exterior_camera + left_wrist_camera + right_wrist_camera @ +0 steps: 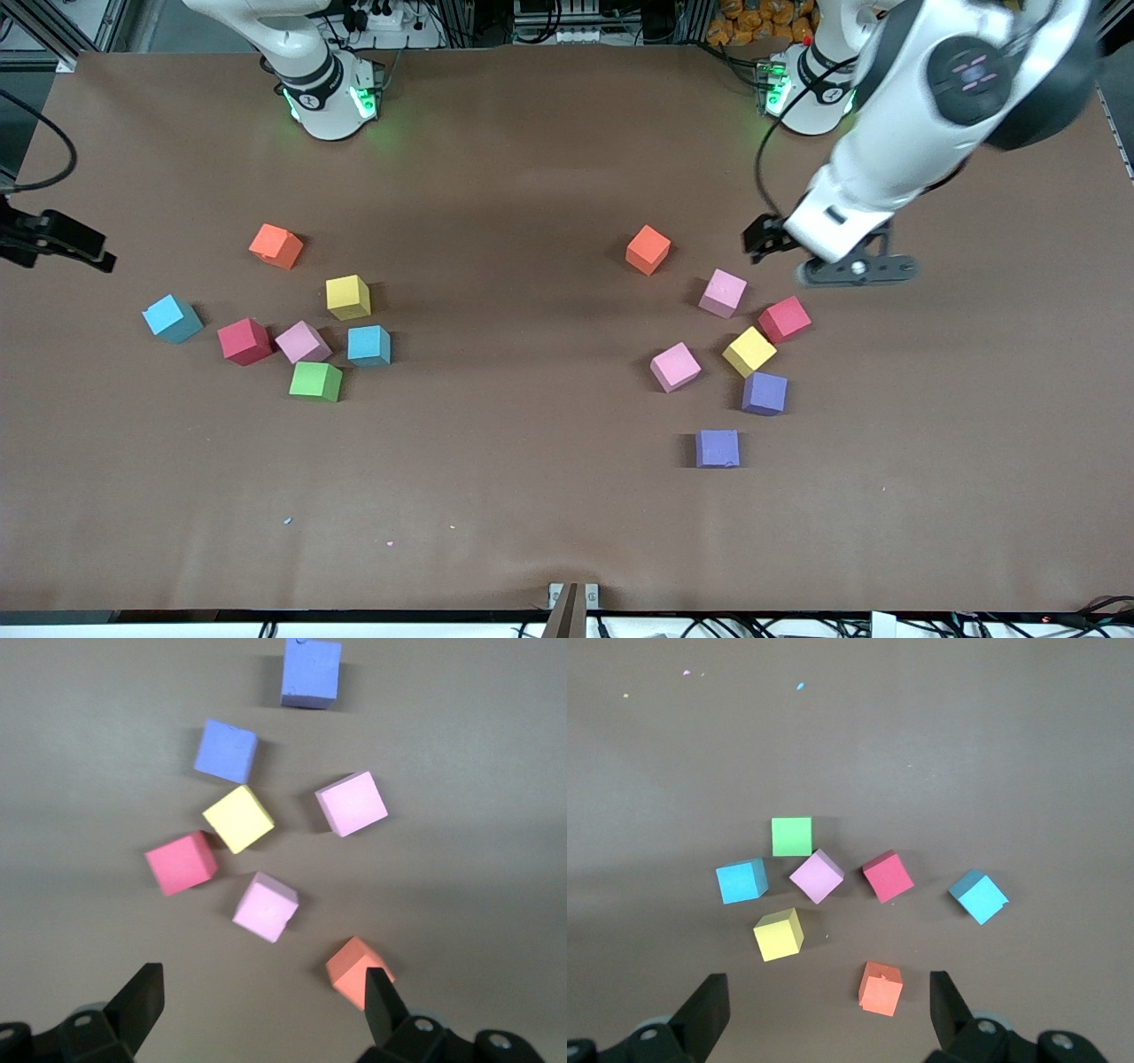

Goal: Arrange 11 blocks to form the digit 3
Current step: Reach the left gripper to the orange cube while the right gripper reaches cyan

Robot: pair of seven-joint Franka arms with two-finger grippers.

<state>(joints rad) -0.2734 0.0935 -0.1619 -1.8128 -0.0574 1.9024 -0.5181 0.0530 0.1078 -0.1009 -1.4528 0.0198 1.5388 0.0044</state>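
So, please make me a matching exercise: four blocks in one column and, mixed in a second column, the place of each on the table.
Column 1
1. green block
2. yellow block at the left arm's end
3. purple block nearest the front camera
4. orange block at the right arm's end

Column 2
A. alone, apart from its cluster
B. touching a pink block and beside a blue one
C. farthest from the front camera in its cluster
D. between a red block and a purple one

Pairs: 1-B, 2-D, 3-A, 4-C
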